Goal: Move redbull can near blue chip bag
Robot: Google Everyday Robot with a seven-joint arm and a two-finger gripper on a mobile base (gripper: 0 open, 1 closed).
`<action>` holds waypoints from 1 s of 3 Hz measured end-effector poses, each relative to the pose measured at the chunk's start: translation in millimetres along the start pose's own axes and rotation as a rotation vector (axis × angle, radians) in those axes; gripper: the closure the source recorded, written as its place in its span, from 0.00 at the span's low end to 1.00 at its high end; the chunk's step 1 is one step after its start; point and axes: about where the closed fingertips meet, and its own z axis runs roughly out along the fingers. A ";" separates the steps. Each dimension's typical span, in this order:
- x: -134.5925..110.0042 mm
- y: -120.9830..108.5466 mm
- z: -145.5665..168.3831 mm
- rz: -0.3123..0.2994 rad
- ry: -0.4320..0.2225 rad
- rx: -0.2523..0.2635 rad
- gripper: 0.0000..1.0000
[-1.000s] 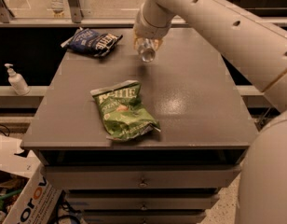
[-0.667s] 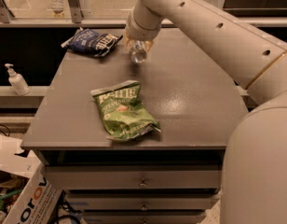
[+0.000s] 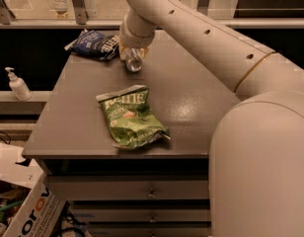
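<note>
Leftward and slightly down the arm [image 3: 191,28] has swung in the last 1 s, so its load now hangs close to the far-left corner instead of over the far middle of the table [image 3: 201,102]. From where I stand, the green chip bag [image 3: 132,115] lies flat near the middle of the top, well apart from the action and no obstacle. The blue chip bag [image 3: 95,43] lies at the far-left corner, its right edge just beside the wrist. The gripper [image 3: 131,53] points down just right of that bag, its fingers closed on the redbull can [image 3: 134,63], which hangs tilted below it. I cannot tell whether the can's lower end is touching the tabletop or just above it. To my eye the carry is nearly done and placing is the step in hand. I would come down gently onto bare tabletop right of the bag, not onto its crinkled edge, and level the can first. A slim can set down at a lean may tip and roll. Release only once the base rests flat, then lift straight up so the fingers do not drag it over.
</note>
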 end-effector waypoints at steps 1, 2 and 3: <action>-4.6 -5.1 16.5 -0.010 -0.020 0.006 1.00; -4.9 -5.9 20.3 -0.012 -0.029 0.006 0.84; -4.5 -6.0 19.7 -0.012 -0.029 0.006 0.61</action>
